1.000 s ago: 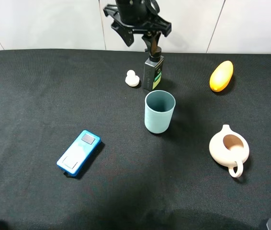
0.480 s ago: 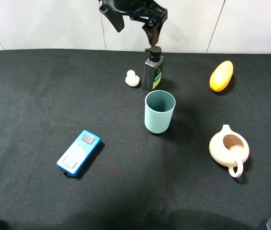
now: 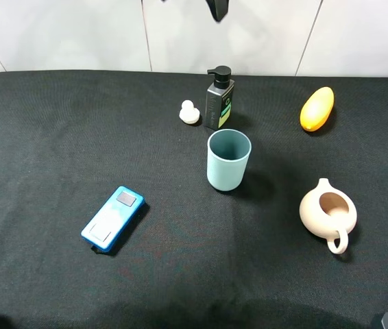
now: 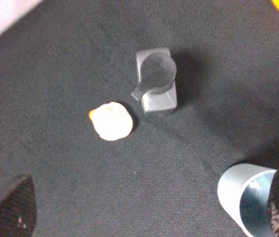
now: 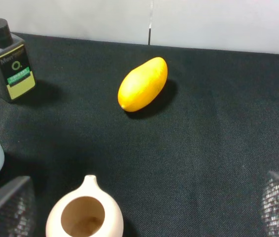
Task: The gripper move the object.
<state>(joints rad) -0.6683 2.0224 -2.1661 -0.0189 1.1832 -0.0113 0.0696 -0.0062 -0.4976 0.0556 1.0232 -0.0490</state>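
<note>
L gripper | high above pump bottle, facing down | jaws wide apart, nothing held | bottle upright nr cup

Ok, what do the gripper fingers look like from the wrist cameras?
Left gripper: dark, nearly black fingertips with a fine mesh-like grid texture. Right gripper: fingertips look greyer, same grid pattern. Overhead, only one black angular fingertip shows. No cables or markings visible.
</note>
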